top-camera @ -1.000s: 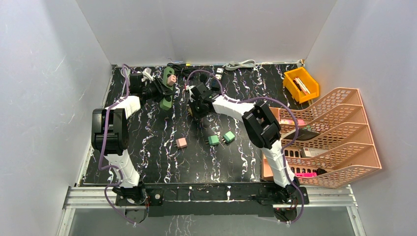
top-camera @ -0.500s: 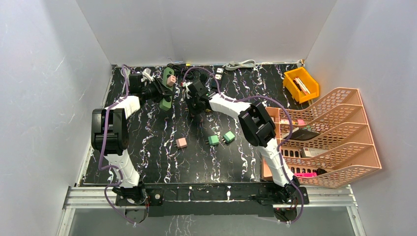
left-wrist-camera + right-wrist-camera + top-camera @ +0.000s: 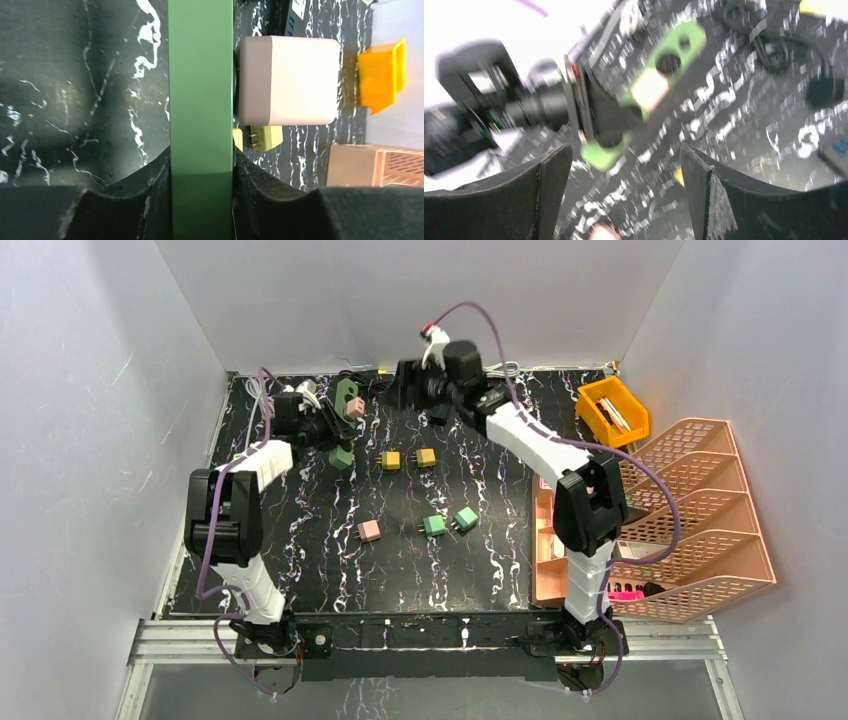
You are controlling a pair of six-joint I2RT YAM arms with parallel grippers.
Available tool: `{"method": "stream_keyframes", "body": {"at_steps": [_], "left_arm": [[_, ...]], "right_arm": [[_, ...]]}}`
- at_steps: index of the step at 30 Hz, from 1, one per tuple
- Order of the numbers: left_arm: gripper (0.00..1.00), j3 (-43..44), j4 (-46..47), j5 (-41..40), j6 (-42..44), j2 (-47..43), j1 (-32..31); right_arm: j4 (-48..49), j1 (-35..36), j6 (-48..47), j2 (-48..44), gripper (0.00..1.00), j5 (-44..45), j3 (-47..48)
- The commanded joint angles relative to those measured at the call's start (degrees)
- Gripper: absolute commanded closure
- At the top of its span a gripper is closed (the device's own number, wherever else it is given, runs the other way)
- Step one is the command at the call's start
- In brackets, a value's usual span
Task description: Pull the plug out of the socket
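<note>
Green plastic socket strip [image 3: 201, 100] clenched in left gripper [image 3: 201, 167], upper left overhead, braced against pull; pale pink cube plug [image 3: 286, 80] seated; right gripper [image 3: 624, 150] released, empty, upper centre.

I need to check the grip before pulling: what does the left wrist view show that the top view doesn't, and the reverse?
Left wrist only: the left gripper clamped on both faces of the socket, the pink plug seated against it. Top only: the right arm up off the table, and the loose green plugs. Both: socket, pink plug, a yellow plug, the bin.
</note>
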Motion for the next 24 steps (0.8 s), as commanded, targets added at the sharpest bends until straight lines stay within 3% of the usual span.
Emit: {"method": "stream_keyframes", "body": {"at_steps": [1, 10, 24], "left_arm": [[1.00, -3.3, 6.4, -6.1, 4.0, -9.8, -4.5], [1.00, -10.7, 15.3, -7.4, 1.1, -16.5, -5.1], [1.00, -10.9, 16.3, -6.3, 0.4, -14.1, -5.9]], "right_arm": [[4.4, -3.6, 13.3, 7.5, 0.11, -9.6, 10.9], [1.2, -4.0, 22.3, 20.2, 0.08, -13.7, 24.2], [8.8, -3.4, 25.3, 17.6, 0.12, -14.9, 16.9]]}}
